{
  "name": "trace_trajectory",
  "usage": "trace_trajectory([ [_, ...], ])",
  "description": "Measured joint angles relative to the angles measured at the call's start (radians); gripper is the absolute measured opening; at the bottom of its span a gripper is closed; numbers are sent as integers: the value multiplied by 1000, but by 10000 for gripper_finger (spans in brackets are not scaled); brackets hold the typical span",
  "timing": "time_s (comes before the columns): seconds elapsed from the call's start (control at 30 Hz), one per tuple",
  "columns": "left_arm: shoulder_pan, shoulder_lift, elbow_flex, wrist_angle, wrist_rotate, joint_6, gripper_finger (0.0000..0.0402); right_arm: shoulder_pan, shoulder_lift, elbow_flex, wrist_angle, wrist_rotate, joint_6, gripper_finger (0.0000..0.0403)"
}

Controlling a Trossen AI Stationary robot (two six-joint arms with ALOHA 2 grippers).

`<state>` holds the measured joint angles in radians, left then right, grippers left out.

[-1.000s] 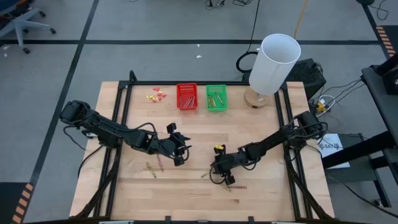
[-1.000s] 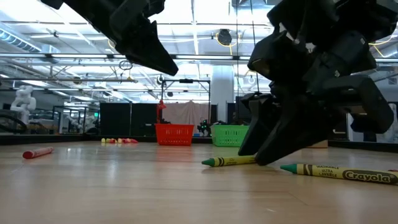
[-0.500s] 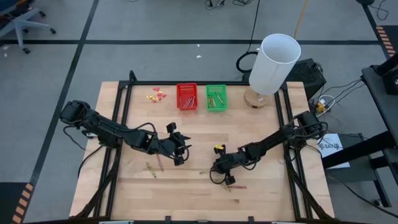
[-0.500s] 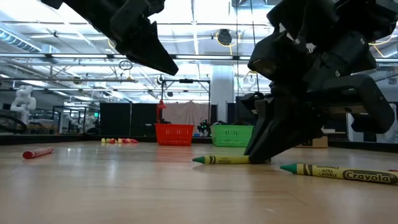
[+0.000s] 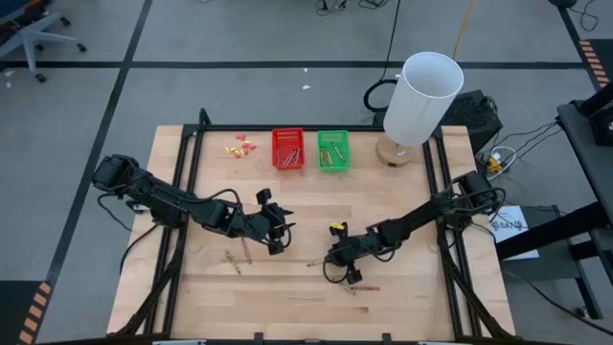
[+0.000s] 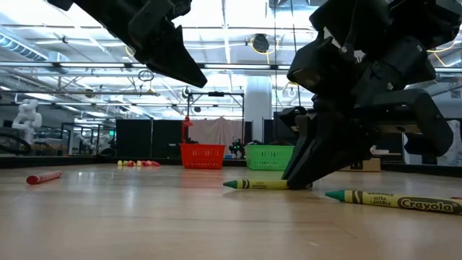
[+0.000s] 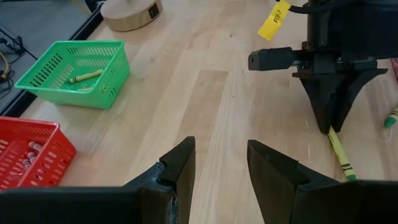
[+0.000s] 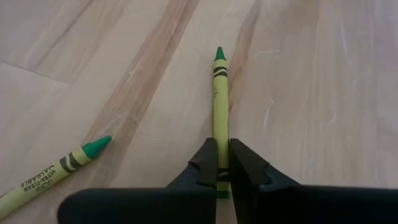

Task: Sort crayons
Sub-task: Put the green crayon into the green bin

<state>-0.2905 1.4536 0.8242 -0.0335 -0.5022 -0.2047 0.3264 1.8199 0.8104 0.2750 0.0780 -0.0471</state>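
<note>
From above, the pale wooden tabletop (image 5: 402,192) carried a small red plastic mesh basket (image 5: 287,149) and a small green plastic mesh basket (image 5: 332,149) side by side at its far edge, each already holding a few crayons. Several thin crayons lay loose on the near half: a yellow-green one and a reddish-brown one (image 5: 246,252) close together near the left arm, and more near the right arm, among them a reddish-brown one (image 5: 365,287) nearest the front edge. The sorting looked partly done, with these loose sticks left to move. Small yellow and pink scraps (image 5: 241,147) sat just left of the red basket. A tall white cylinder (image 5: 421,96) stood on a round wooden base at the far right corner.

In the low view, the right gripper (image 6: 297,182) stood nose-down on the tabletop, its tips meeting the end of a yellow-green wax crayon (image 6: 254,185) that lay flat. A second yellow-green crayon with a printed label (image 6: 393,201) lay nearer the camera, and a reddish-brown one (image 6: 43,177) far off to the side. The left arm hung above, clear of the wood.

The left wrist view showed the left gripper (image 7: 221,168) with its jaws apart and holding nothing, hovering over bare wood, aimed towards the right arm.

The right wrist view showed the right arm's jaws closed tight on the butt end of the yellow-green crayon, its tip pointing away, not yet lifted. The green basket was presumably its destination.
</note>
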Motion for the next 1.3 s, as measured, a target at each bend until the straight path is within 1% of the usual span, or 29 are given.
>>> trace_trajectory([
  [0.17,0,0,0,0,0,0,144,-1,-36,-2,-11,5,-3,3],
  [0.37,0,0,0,1,0,-1,144,0,-117,-2,-41,4,-37,3],
  [0.5,0,0,0,1,0,-1,144,0,-195,-1,-82,7,-54,3],
  [0.83,0,0,0,2,0,-3,144,-1,-413,-1,-200,106,-134,3],
  [0.93,0,0,0,4,0,-3,144,-5,-475,-1,-206,110,-156,3],
  [1.13,0,0,0,10,0,0,144,-39,-582,0,-236,109,-125,3],
  [1.3,0,0,0,10,0,-1,144,-66,-628,0,-286,109,-102,3],
])
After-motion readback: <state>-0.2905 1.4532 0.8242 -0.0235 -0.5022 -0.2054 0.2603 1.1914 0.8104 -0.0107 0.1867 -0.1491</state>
